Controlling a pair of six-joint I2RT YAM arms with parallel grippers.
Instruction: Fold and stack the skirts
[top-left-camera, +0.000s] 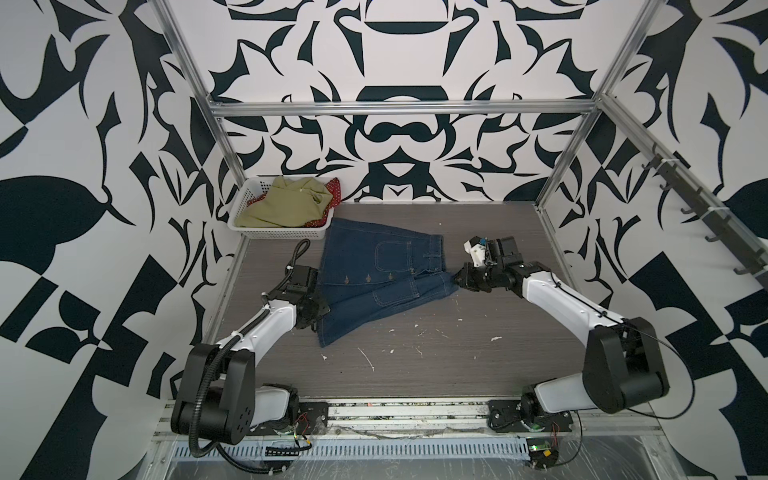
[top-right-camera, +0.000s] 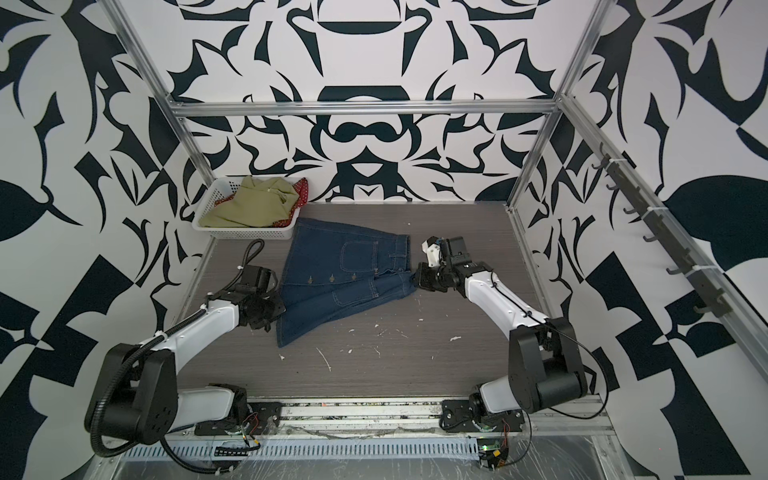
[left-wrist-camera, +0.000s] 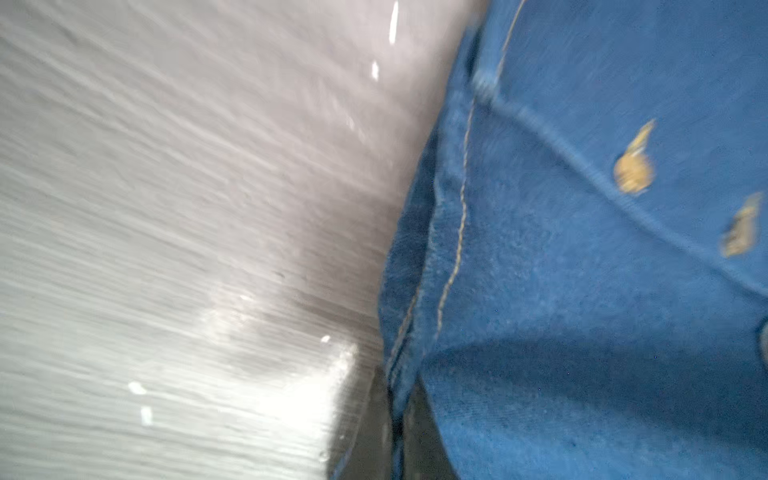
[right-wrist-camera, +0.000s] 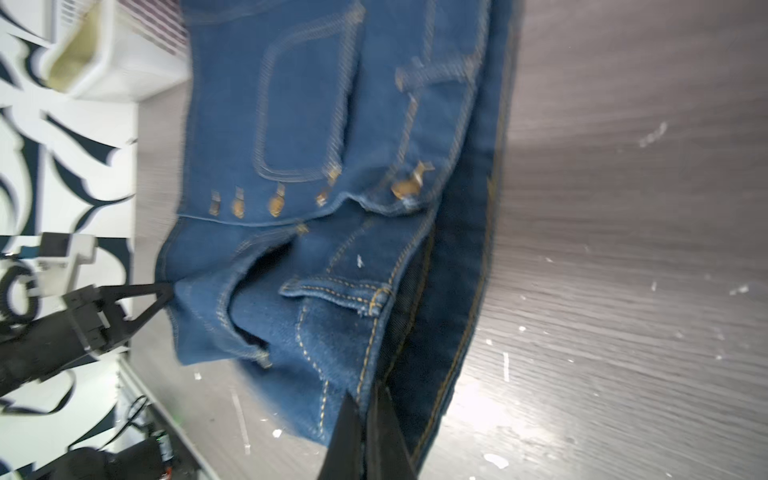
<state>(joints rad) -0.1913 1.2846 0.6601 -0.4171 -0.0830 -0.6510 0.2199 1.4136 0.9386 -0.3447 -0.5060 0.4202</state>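
At the far left corner of the dark grey wood-grain tabletop (top-left-camera: 457, 365) stands a white perforated plastic basket (top-left-camera: 282, 233). A plain olive-green cloth skirt (top-left-camera: 286, 205) is heaped inside it and covers most of a red skirt with white polka dots (top-left-camera: 332, 191), of which only a few corners peek out.

The left arm stretches from its near base forward and toward the middle, with its wrist low over the table. In both top views the wrist hides its fingertips. The right wrist view shows the left gripper (right-wrist-camera: 167, 291) with its fingers drawn together, pinching the left edge of the dark blue denim skirt with brass buttons and tan seams (top-left-camera: 374, 274). The left wrist view is blurred and shows only the gripper's fingertips, denim and table.

The denim skirt lies on the table left of centre, just in front of the basket, and is rumpled between the two arms.

The right arm bends up at the elbow and reaches forward and inward. The right gripper (right-wrist-camera: 365, 399) points left, clamped tight on the skirt's right edge.
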